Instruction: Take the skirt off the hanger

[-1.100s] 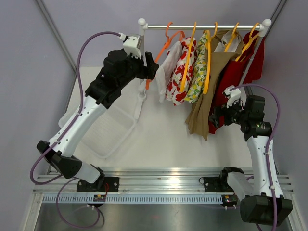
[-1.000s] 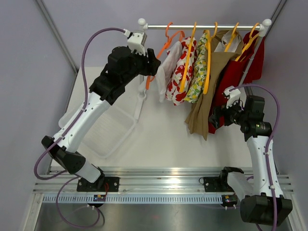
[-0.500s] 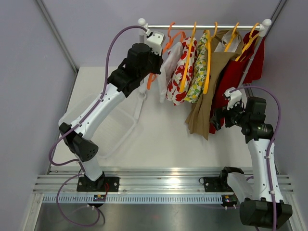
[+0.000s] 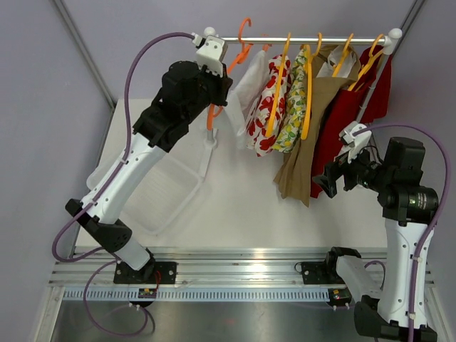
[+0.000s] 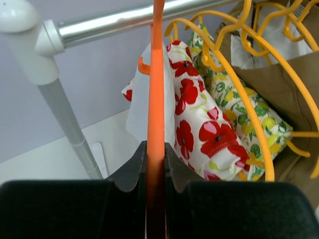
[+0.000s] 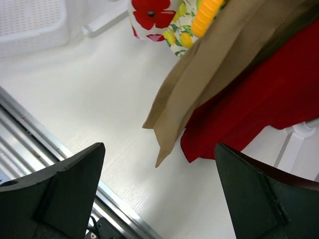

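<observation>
A white skirt (image 4: 246,89) hangs on an orange hanger (image 4: 229,68) at the left end of the rail (image 4: 313,40). The hanger's hook rises above the rail. My left gripper (image 4: 216,89) is shut on the hanger's left arm. In the left wrist view the orange hanger (image 5: 158,74) runs straight up from between the fingers of the left gripper (image 5: 155,149), and the white skirt (image 5: 142,107) hangs just behind it. My right gripper (image 4: 333,178) stands open beside the hem of the tan garment, holding nothing. The right gripper (image 6: 157,149) is wide open over the table.
Yellow hangers on the rail carry a red poppy print (image 4: 267,107), a lemon print (image 4: 292,114), a tan garment (image 4: 306,135) and a red one (image 4: 349,114). A white rail post (image 4: 211,128) stands next to the left gripper. A clear basket (image 4: 153,192) lies at the left.
My left gripper reached the orange hanger, shut on its arm and lifted it, so the hook now stands higher. The right arm drew back a little to the right.
</observation>
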Motion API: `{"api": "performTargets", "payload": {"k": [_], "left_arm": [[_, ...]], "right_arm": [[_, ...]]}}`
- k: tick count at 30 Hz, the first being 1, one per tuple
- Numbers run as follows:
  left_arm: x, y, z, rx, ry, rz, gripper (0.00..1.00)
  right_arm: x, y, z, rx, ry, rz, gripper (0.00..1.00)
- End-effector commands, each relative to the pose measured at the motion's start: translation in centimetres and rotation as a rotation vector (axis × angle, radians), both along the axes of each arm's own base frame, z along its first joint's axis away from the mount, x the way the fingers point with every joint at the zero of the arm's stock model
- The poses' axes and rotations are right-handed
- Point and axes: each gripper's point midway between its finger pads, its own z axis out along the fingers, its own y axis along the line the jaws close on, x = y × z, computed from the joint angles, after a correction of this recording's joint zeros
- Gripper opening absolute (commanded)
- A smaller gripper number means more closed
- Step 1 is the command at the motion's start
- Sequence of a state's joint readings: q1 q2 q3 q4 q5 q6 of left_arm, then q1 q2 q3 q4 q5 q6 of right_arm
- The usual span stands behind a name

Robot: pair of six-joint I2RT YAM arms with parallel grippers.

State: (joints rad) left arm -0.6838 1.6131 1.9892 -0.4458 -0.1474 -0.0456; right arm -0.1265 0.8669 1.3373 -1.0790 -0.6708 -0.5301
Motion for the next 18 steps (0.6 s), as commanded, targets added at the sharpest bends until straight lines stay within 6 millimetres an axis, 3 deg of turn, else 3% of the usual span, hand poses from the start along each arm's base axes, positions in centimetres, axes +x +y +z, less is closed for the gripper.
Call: {"api": "performTargets", "payload": {"k": [1,4,6,7,8,10,11,12,13,14,15,16,17,18], "left_arm": [[-3.1,3.0,9.7,-0.196,-0.231,0.030,0.00],[-4.5,3.8,9.8,-0.195,-0.225,0.014,0.00],[-5.0,4.1,8.2,-0.180,-0.185,0.012,0.00],[-6.4,5.1,8.8,-0.198,-0.197,0.004,0.00],[-6.5,5.0,7.0,-0.185,-0.165,-0.001,0.00],[-7.7,5.5,6.2,-0.219,-0.140,-0.014,0.00],[-9.1,6.5,6.8,-0.248,-0.149,-0.017,0.00],[-9.2,6.3,5.0,-0.261,-0.099,-0.019,0.00],[-9.7,6.6,4.7,-0.280,-0.085,-0.021,0.00],[-10.9,7.6,5.2,-0.321,-0.090,-0.020,0.00],[-11.0,7.5,3.4,-0.354,-0.034,-0.010,0.00],[-11.4,7.8,2.9,-0.381,-0.017,-0.005,0.00],[-12.5,8.6,3.4,-0.457,-0.008,-0.003,0.00],[-12.5,8.6,1.4,-0.463,0.031,0.007,0.00]], "right_arm": [[-1.8,2.2,1.6,0.076,0.030,0.122,0.99],[-2.1,3.5,2.7,0.141,0.053,0.204,1.00],[-2.2,4.6,3.7,0.197,0.068,0.275,0.99],[-2.2,4.8,4.1,0.212,0.068,0.292,0.99],[-2.0,5.3,4.4,0.242,0.079,0.324,1.00],[-1.8,5.8,5.5,0.249,0.060,0.360,0.99],[-1.4,6.0,5.6,0.255,0.069,0.375,1.00],[-1.0,6.3,6.3,0.247,0.047,0.388,0.99],[-1.3,7.4,6.5,0.246,0.061,0.426,0.99],[-0.4,7.8,6.6,0.215,0.053,0.426,0.99],[-0.1,8.4,6.5,0.200,0.057,0.433,0.99],[-0.9,10.3,6.4,0.190,0.075,0.495,0.99],[0.3,10.9,6.3,0.166,0.068,0.489,0.99],[0.4,11.8,6.2,0.156,0.072,0.510,0.99]]}}
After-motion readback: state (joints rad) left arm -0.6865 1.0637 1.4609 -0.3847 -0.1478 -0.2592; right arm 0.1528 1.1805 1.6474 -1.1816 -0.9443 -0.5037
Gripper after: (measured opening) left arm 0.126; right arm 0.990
